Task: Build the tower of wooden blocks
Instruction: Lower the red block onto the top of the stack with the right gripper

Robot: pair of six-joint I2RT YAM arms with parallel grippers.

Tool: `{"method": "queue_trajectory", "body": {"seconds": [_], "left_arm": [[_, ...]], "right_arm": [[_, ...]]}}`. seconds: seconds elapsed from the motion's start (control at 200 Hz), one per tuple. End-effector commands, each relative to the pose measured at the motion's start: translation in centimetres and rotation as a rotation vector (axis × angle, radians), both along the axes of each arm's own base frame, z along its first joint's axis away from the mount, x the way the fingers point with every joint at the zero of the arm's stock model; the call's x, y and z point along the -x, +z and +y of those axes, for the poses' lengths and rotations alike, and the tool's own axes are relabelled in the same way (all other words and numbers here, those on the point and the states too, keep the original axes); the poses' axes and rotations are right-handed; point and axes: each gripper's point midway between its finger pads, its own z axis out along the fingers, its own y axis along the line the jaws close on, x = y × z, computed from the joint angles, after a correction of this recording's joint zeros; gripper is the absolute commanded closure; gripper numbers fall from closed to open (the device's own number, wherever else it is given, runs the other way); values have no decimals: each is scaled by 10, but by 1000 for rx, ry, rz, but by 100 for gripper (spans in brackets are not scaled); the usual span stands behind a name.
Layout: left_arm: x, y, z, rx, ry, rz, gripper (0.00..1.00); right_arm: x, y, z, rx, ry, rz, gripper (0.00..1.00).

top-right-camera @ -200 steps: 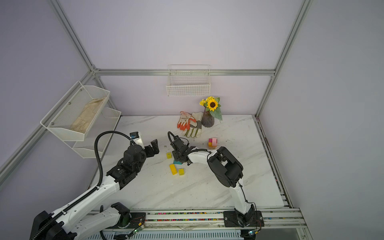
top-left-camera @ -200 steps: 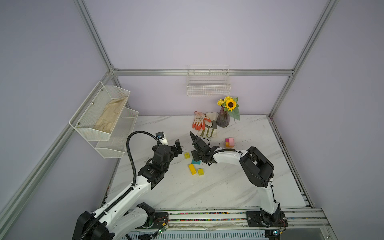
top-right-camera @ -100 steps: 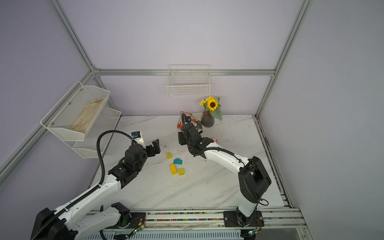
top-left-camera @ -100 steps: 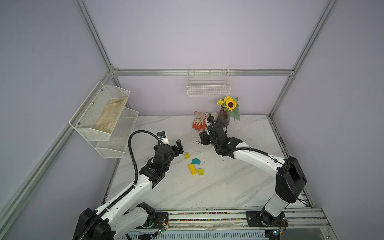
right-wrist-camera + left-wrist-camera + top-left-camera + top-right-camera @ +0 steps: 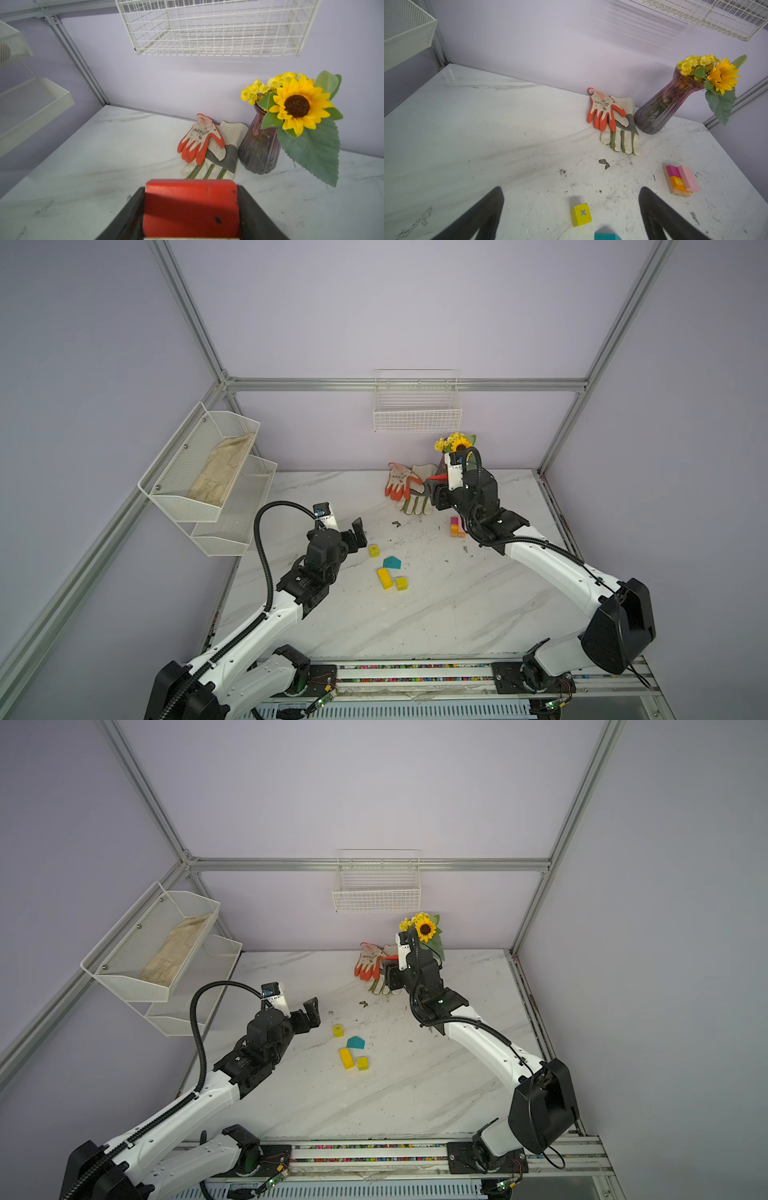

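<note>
My right gripper [image 5: 191, 188] is shut on a red block [image 5: 191, 207], holding it in the air at the back of the table, over the gloves and in front of the vase [image 5: 434, 479]. The tower [image 5: 457, 526] is low: pink, magenta and orange blocks on a tan one [image 5: 681, 180], just right of that gripper. My left gripper [image 5: 355, 533] hangs open and empty near a yellow cube [image 5: 581, 214] marked with a cross. The teal pentagon [image 5: 392, 562], a yellow bar [image 5: 385, 578] and a second yellow cube [image 5: 401, 583] lie loose mid-table.
Two garden gloves [image 5: 207, 149] lie at the back beside a purple vase [image 5: 259, 151] with a sunflower. A wire basket [image 5: 417, 406] hangs on the back wall. A two-tier mesh shelf [image 5: 208, 472] holding a tan cloth juts in from the left wall. Dirt specks mark the marble.
My right arm has lifted away from the loose blocks with the red block and swung to the back of the table near the gloves and vase. The left arm has barely moved.
</note>
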Motion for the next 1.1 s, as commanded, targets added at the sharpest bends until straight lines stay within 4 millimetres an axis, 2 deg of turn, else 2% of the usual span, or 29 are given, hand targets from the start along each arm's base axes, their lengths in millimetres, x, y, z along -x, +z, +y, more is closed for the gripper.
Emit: {"method": "queue_trajectory", "body": {"seconds": [0.0, 0.07, 0.125, 0.255, 0.34, 0.405, 0.485, 0.53, 0.745, 0.85, 0.945, 1.095], "left_arm": [[1, 3, 3, 7, 8, -31, 0], [0, 2, 2, 5, 8, -25, 0], [-1, 0, 2, 3, 8, -22, 0], [-2, -1, 1, -1, 5, -15, 0], [-2, -1, 2, -7, 12, -15, 0], [-3, 0, 2, -8, 13, -17, 0], [-3, -1, 1, -8, 9, -16, 1], [-3, -2, 1, -7, 6, -15, 0], [-7, -6, -2, -16, 3, 3, 0], [-8, -7, -2, -22, 2, 9, 0], [-7, -5, -2, -21, 3, 5, 0], [-6, -3, -2, -14, -1, -3, 0]], "right_arm": [[8, -2, 1, 215, 111, -98, 100], [25, 1, 9, 370, 262, -245, 100], [19, 3, 5, 396, 278, -259, 100], [18, -26, 11, 567, 584, -205, 100], [22, -38, 3, 711, 723, -282, 100], [17, -43, -5, 729, 747, -304, 100], [-1, -54, -15, 725, 730, -227, 100], [-7, -69, -19, 751, 756, -167, 100], [-7, -145, -29, 829, 938, 73, 100], [-4, -172, -35, 827, 1023, 172, 100], [-10, -182, -40, 860, 1019, 208, 100], [-14, -183, -46, 882, 1007, 215, 100]]}}
